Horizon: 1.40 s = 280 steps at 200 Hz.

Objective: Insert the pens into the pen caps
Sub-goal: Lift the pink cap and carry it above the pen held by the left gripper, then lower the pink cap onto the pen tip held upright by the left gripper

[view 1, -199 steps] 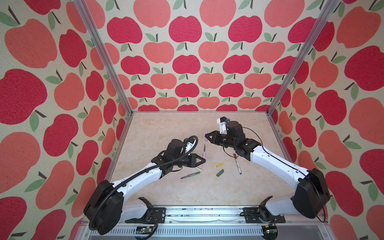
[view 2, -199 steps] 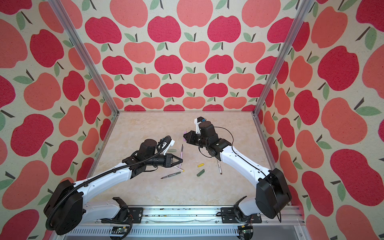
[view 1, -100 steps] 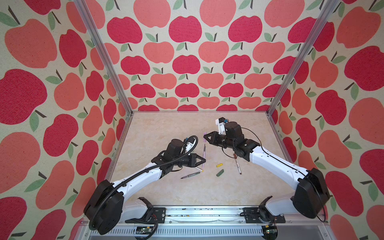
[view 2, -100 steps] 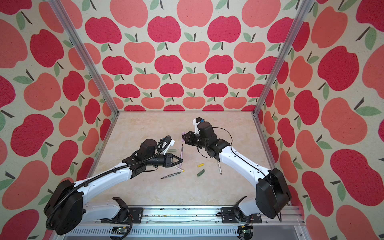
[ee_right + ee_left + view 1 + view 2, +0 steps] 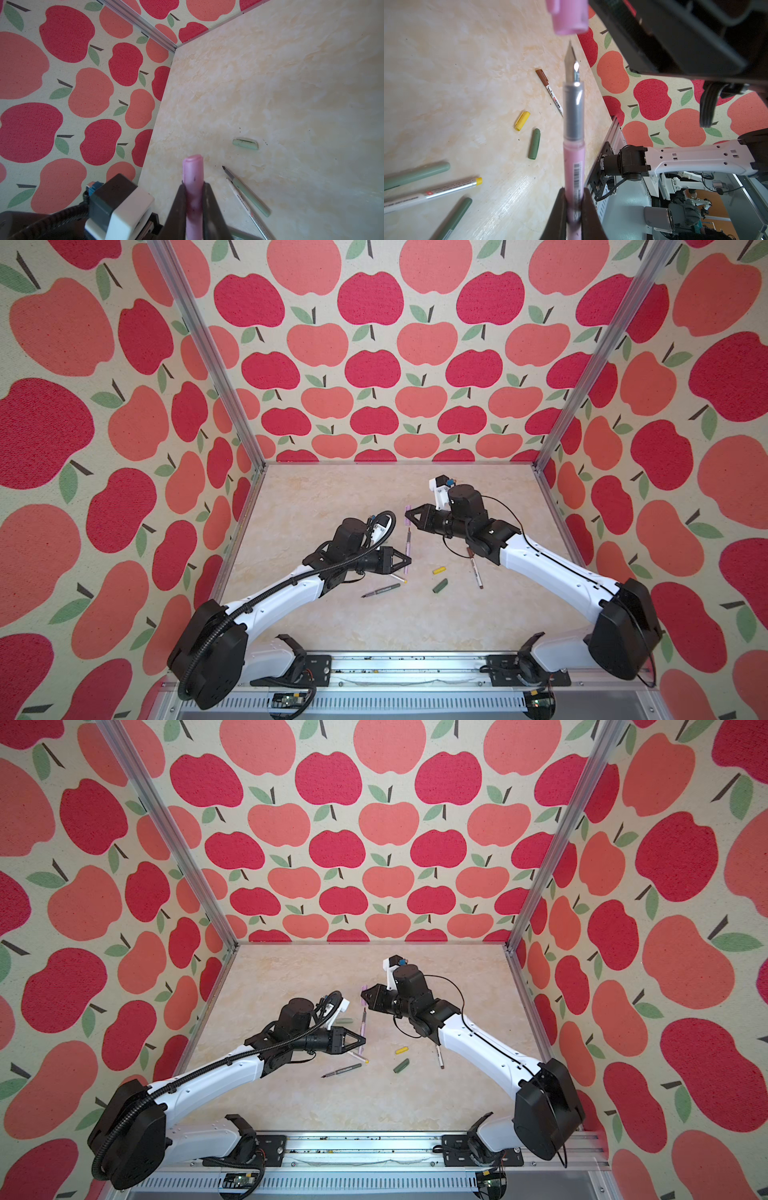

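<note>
Walls point(image 5: 374, 344) printed with red and coral apples enclose a pale, marbled table point(image 5: 374, 626). Two white and black robot arms reach in from the near edge: the left arm point(image 5: 282, 597) and the right arm point(image 5: 548, 568). Their tips nearly meet above the middle of the table.

The left gripper point(image 5: 409, 560) has its jaws clamped on the lower barrel of a pink pen point(image 5: 574, 162). The pen is lifted off the table, its dark pointed tip aimed toward the back wall. The right gripper point(image 5: 407, 514) has its jaws clamped on a pink cap point(image 5: 569, 16). The cap is also in the air, in line with the pen. In the left wrist view the pen tip sits just short of the cap's open end, with a small gap between them.

The other pens and caps lie flat on the table:

- **Under the right arm:** a white pen with a brown end point(image 5: 476, 568).
- **Near the left gripper:** a dark green pen point(image 5: 380, 591), a white pen with a yellow end point(image 5: 397, 577), and a pale green pen point(image 5: 249, 197) just beside that white pen.
- **Between the two arms:** a yellow cap point(image 5: 439, 570) and a dark green cap point(image 5: 440, 585), close together but apart.
- **Beside the left wrist:** a pale green cap point(image 5: 344, 1020), lying alone.
</note>
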Available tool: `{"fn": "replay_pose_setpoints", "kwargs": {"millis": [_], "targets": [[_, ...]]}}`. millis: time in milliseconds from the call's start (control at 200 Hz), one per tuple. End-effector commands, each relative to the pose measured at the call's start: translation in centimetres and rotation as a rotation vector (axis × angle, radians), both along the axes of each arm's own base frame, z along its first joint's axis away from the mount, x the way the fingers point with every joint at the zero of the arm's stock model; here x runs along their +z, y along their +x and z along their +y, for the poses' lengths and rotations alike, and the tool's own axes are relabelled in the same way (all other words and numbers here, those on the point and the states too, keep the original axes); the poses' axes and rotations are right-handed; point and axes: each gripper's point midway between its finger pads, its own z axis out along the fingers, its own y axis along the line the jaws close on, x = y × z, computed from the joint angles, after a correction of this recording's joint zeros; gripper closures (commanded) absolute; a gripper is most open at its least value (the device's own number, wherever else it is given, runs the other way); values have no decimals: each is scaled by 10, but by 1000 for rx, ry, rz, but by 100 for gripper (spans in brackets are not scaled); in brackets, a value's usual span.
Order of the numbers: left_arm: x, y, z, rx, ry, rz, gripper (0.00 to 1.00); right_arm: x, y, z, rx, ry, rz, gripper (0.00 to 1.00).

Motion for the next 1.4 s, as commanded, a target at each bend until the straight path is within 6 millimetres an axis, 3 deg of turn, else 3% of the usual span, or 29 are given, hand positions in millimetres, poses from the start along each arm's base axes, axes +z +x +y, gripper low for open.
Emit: {"fn": "replay_pose_setpoints", "kwargs": {"millis": [0, 500, 1396], "targets": [[14, 5, -4, 9, -29, -33, 100, 8, -5, -6, -4, -18, -28, 100], [17, 5, -4, 12, -31, -36, 100, 3, -7, -10, -2, -49, -44, 100], [17, 9, -1, 42, -38, -59, 100, -19, -42, 4, 38, -35, 12, 100]]}}
